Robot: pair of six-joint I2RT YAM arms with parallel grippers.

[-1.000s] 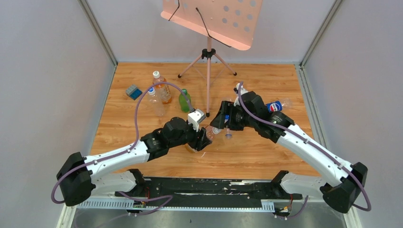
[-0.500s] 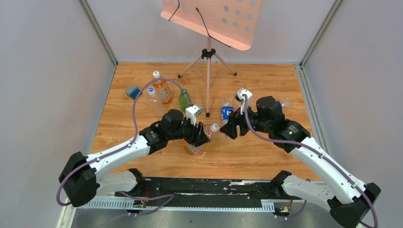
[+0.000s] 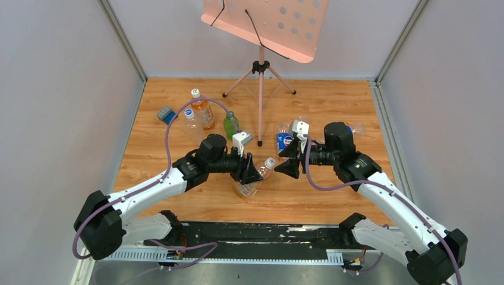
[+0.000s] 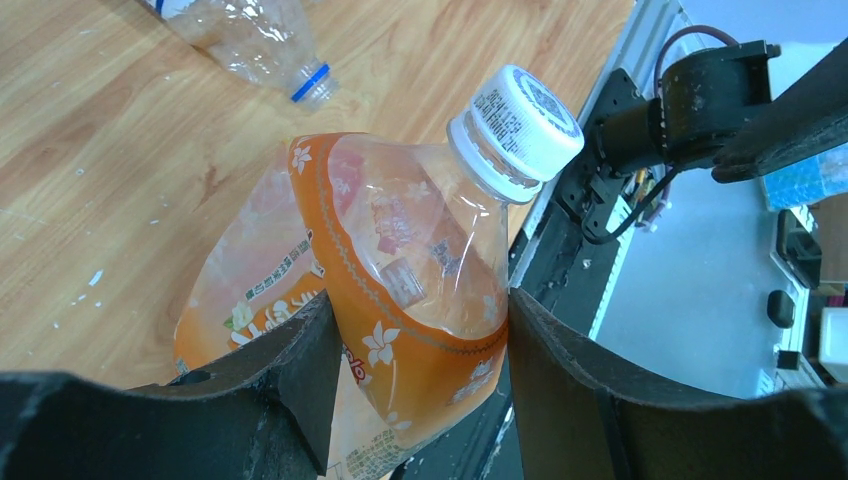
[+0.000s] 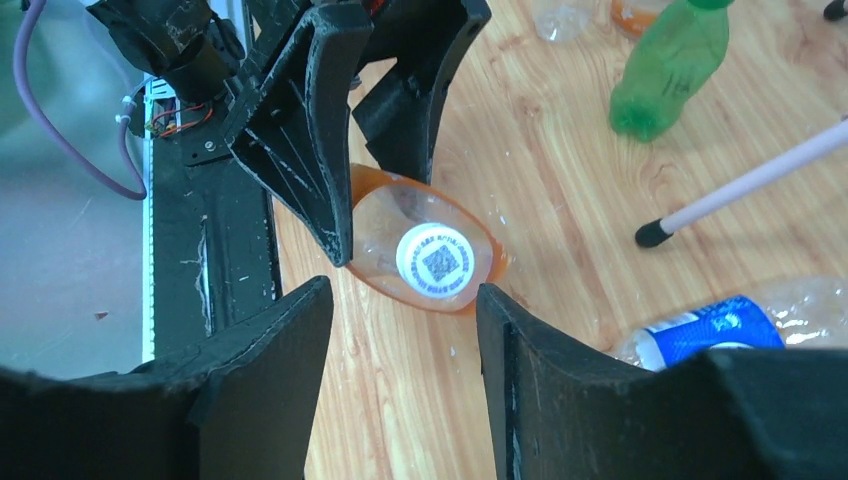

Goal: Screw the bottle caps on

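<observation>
My left gripper is shut on the shoulder of a clear bottle with an orange flowered label. The bottle is tilted, neck pointing right, above the wooden table in the top view. A white bottle cap sits on its neck, also visible from above. My right gripper faces that cap end on. It is open, its jaws standing short of the cap with nothing between them. From above, the right gripper sits just right of the cap.
At the back left stand an orange bottle with a white cap, a clear bottle with a blue cap and a green bottle. A blue-labelled bottle lies mid-table. A blue-grey block and a music stand tripod are further back.
The right arm has turned its gripper to face the cap, jaws narrowing. The left gripper has shifted slightly with the bottle, still holding it.
</observation>
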